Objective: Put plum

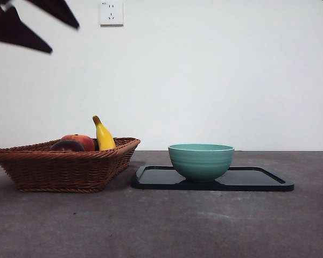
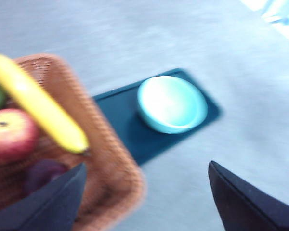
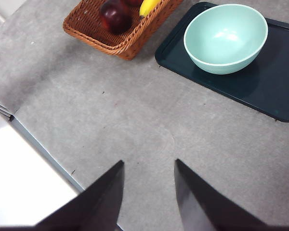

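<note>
The plum (image 1: 67, 145) is dark maroon and lies in a brown wicker basket (image 1: 59, 169) at the left, beside a red apple (image 1: 82, 141) and a yellow banana (image 1: 103, 136). The blurred left wrist view shows the plum (image 2: 43, 173) near one jaw. My left gripper (image 2: 147, 166) hangs open high above the basket, seen as black tips at the top left corner (image 1: 64, 39). My right gripper (image 3: 149, 162) is open over bare table, far from the plum (image 3: 114, 15). Neither gripper holds anything.
A teal bowl (image 1: 201, 160) stands on a black tray (image 1: 264, 181) right of the basket. A wall socket (image 1: 111, 13) sits on the white wall behind. The table's edge (image 3: 43, 154) runs near the right gripper.
</note>
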Available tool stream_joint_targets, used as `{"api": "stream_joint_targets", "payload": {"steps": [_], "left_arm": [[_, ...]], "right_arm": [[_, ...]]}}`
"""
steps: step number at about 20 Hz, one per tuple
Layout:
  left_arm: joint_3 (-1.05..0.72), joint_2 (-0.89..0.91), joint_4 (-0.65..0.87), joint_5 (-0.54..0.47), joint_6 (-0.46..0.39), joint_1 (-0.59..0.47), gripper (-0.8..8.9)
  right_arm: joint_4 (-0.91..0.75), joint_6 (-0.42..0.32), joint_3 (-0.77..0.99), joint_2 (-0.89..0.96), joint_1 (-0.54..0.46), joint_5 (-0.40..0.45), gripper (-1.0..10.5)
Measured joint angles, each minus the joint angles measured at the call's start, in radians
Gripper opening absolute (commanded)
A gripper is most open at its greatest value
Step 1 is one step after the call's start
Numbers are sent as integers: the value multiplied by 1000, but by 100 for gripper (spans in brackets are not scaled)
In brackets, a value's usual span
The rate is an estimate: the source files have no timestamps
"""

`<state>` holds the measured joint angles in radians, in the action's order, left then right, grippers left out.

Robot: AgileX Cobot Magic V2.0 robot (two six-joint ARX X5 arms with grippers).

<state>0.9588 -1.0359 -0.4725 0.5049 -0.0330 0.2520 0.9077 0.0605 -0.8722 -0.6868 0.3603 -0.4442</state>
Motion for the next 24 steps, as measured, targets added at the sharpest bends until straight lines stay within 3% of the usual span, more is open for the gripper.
{"api": "stream_joint_targets", "payload": {"steps": [4, 11, 24], "left_arm": [[0, 132, -153, 75, 2, 2, 404], [0, 237, -479, 101, -50, 2, 402], [0, 238, -489, 101, -81, 2, 401]], "right_arm": [[0, 0, 0, 0, 0, 0, 168], [0, 0, 0, 0, 0, 0, 168], [-9, 30, 0, 0, 0, 2, 169]]}}
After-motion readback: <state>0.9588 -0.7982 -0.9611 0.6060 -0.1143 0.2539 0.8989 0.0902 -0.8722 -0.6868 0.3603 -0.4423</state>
